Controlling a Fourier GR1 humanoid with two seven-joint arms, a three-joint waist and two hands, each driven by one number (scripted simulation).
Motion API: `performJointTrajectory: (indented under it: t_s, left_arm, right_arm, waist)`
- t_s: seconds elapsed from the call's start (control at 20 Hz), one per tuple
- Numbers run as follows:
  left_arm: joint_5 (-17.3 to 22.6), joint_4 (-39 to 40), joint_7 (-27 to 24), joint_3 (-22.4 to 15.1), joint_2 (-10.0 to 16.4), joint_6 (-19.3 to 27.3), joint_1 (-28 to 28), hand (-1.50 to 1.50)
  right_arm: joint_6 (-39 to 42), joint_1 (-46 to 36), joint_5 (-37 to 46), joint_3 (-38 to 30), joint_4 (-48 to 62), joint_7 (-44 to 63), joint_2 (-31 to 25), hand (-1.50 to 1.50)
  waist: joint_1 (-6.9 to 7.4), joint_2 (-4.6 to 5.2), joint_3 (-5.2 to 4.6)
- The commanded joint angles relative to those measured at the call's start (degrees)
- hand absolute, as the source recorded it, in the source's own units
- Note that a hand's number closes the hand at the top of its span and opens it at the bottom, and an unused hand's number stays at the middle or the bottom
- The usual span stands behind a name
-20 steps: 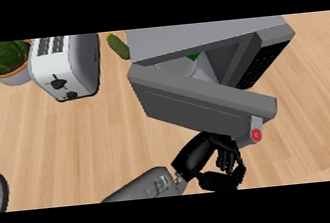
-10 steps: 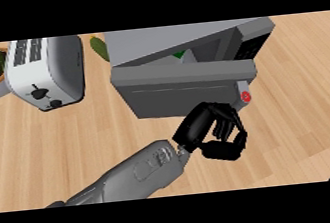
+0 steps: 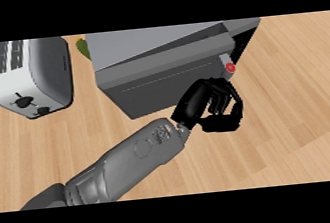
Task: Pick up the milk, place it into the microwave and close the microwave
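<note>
Left hand (image 3: 211,106), fingers curled, at microwave door (image 3: 167,83); toaster (image 3: 27,76) left.

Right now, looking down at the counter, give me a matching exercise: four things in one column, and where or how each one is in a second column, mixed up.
Things:
1. white and silver toaster
2. grey microwave door
3. small round red button
4. black left hand

Places or states:
A. fingers curled, by the door's lower right corner
B. at the view's far left
C. nearly shut, dark gap at its right
D. on the door's right end

Pairs: 1-B, 2-C, 3-D, 4-A.
</note>
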Motion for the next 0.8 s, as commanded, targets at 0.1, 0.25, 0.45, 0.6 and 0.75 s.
performJointTrajectory:
  t_s: [0.1, 0.25, 0.45, 0.6, 0.75]
  left_arm:
    - [2.81, 1.86, -0.49, 1.3, -1.17, 1.36, -5.44, 1.5]
    - [3.52, 3.81, -0.5, 1.16, -1.15, 1.61, -6.55, 1.5]
    - [4.86, 3.98, -0.72, 1.38, -1.1, 2.65, -7.96, 1.5]
    - [5.63, 4.21, -1.39, 1.67, -1.07, 2.91, -8.72, 1.5]
    - [6.37, 4.79, -1.39, 1.6, -1.05, 3.61, -9.05, 1.5]
  right_arm:
    - [3.31, -2.66, -1.7, 0.63, -0.68, 0.64, -1.35, -1.5]
    - [5.37, -3.57, -2.45, 1.99, -1.82, 1.43, -1.89, -1.5]
    - [7.72, -4.63, -3.69, 3.62, -2.67, 2.69, -2.37, -1.5]
    - [8.75, -6.04, -4.2, 4.3, -3.36, 4.23, -3.56, -1.5]
    - [9.69, -7.32, -3.18, 5.08, -5.21, 4.92, -5.31, -1.5]
  waist:
    - [-2.03, 0.41, 0.05]
    - [-2.81, 0.76, 0.06]
    - [-3.73, 0.85, 0.2]
    - [-3.65, 1.06, 0.16]
    - [-4.45, 1.07, 0.17]
